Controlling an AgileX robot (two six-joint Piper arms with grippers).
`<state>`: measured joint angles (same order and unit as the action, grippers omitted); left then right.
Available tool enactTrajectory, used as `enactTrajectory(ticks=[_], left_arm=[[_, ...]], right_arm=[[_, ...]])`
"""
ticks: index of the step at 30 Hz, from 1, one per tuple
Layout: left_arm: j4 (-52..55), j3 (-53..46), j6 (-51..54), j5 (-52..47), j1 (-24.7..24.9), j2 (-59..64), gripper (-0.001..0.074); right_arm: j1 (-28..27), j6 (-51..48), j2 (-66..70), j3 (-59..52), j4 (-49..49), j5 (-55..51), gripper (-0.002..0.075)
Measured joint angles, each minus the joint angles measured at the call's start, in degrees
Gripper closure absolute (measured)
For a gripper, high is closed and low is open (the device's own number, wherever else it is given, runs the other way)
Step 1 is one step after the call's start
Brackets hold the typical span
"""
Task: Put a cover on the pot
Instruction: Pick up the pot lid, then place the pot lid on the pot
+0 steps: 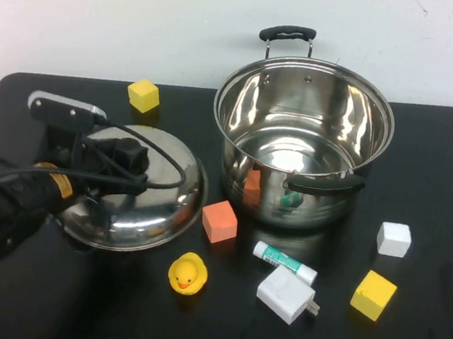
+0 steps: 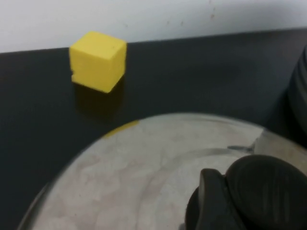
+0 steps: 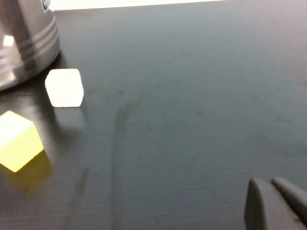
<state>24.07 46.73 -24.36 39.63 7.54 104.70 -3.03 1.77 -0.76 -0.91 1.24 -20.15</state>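
The large steel pot [image 1: 300, 141] with black handles stands open and upright at the table's middle back. Its wall also shows in the right wrist view [image 3: 24, 43]. The domed steel lid [image 1: 152, 202] lies on the table to the pot's left. My left gripper [image 1: 129, 157] sits over the lid's centre. In the left wrist view one finger [image 2: 211, 201] presses against the lid's black knob [image 2: 268, 191], so the gripper looks shut on it. My right gripper [image 3: 274, 199] is out of the high view. It is shut and empty, low over bare table right of the pot.
A yellow cube [image 1: 143, 95] lies behind the lid. An orange cube [image 1: 219, 221], a yellow duck [image 1: 187, 274], a glue stick [image 1: 284, 262] and a white charger [image 1: 285, 295] lie in front of the pot. A white cube [image 1: 393, 239] and a yellow cube [image 1: 373, 294] lie to the right.
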Motion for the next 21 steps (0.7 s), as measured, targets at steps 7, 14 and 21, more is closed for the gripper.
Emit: enactTrajectory(ticks=[7,14,21], left_arm=[[-0.1,0.0,6.5,-13.2,0.0,-12.5,0.0400],[-0.2,2.5,6.3,-18.6,0.0,-23.4,0.0400],[5.5,11.7,-6.2,-19.2,5.4,-23.2,0.0400]], right_arm=[[0.0,0.0,0.0,0.0,0.0,0.0,0.0728],[0.0,0.0,0.0,0.0,0.0,0.0,0.0728],[0.0,0.0,0.0,0.0,0.0,0.0,0.0728]])
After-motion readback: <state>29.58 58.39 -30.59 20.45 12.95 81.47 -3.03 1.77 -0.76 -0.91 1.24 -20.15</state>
